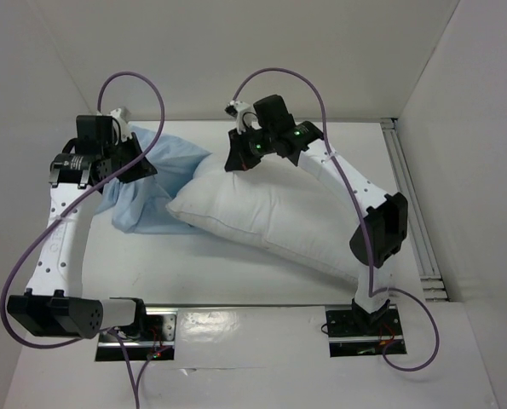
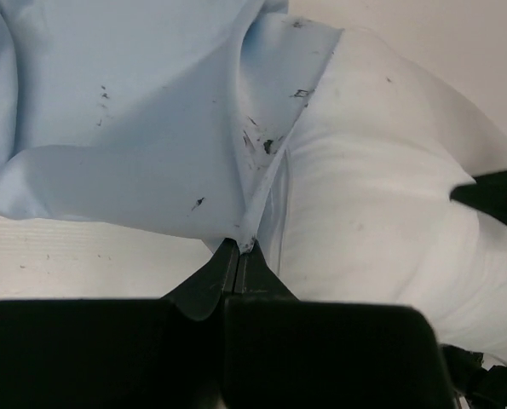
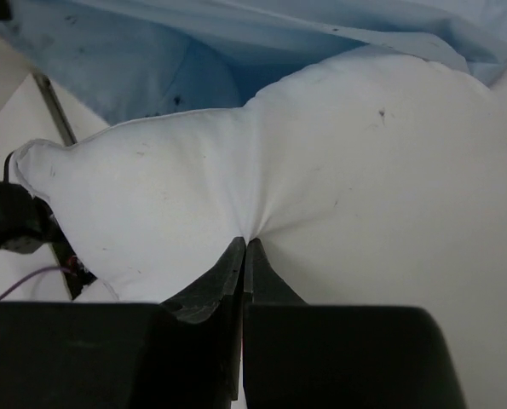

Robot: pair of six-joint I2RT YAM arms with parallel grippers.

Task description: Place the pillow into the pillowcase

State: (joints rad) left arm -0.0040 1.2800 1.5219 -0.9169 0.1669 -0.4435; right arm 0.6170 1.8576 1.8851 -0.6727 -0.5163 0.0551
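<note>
The white pillow [image 1: 270, 213] lies across the middle of the table, its far left end against the mouth of the light blue pillowcase [image 1: 155, 183]. My left gripper [image 1: 135, 166] is shut on an edge of the pillowcase [image 2: 151, 128], lifting it beside the pillow [image 2: 381, 221]. My right gripper [image 1: 236, 158] is shut on a pinch of the pillow [image 3: 321, 170] at its far edge. In the right wrist view the pillowcase [image 3: 193, 60] gapes open just past the pillow's end.
White walls close in the table at the back and sides. A metal rail [image 1: 415, 213] runs along the right edge. Purple cables [image 1: 134, 85] loop above both arms. The arm bases [image 1: 355, 328] sit at the near edge.
</note>
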